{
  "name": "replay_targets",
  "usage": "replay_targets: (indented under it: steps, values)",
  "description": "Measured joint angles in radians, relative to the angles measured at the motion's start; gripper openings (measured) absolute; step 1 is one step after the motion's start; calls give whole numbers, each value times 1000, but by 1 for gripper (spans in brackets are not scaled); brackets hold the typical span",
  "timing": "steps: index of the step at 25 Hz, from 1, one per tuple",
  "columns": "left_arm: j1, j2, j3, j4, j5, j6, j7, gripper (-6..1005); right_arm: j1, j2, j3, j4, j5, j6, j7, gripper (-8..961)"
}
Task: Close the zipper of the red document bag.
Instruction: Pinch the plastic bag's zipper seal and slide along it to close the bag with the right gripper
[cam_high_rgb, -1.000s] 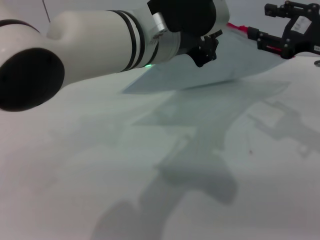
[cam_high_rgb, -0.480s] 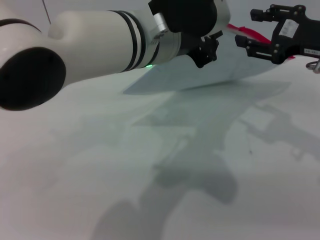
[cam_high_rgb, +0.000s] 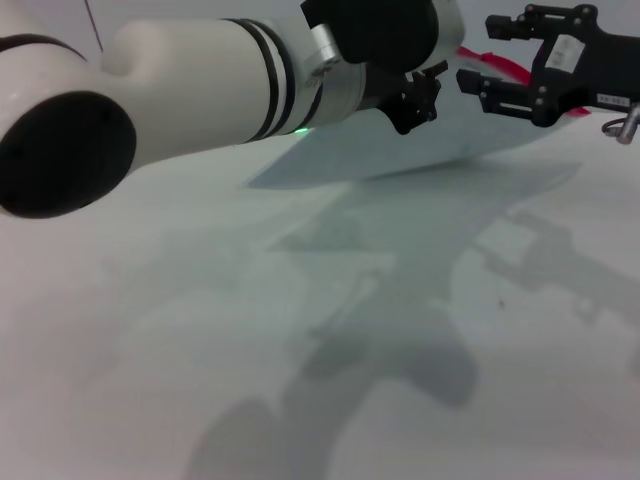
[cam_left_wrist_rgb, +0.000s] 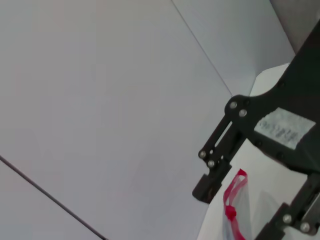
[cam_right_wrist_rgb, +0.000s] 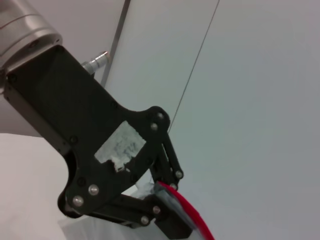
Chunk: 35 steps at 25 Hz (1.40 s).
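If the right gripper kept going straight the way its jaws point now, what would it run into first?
Most likely the left gripper, which holds the raised red document bag at its zipper edge. The right gripper points along that edge with open jaws around it. Depth is unclear in the head view.

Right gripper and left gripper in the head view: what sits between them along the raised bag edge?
Only the red document bag itself: a short stretch of its zipper spans from the left gripper to the right gripper.

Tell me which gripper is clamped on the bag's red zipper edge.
The left gripper pinches the zipper of the document bag; the right gripper only approaches, open.
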Motion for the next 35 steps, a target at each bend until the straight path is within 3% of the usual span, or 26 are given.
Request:
replay_targets:
  steps: [35]
  values:
    - [-1,0,6,16,5,-1,0,57,13,2,-7,9,-51,-25,51,438]
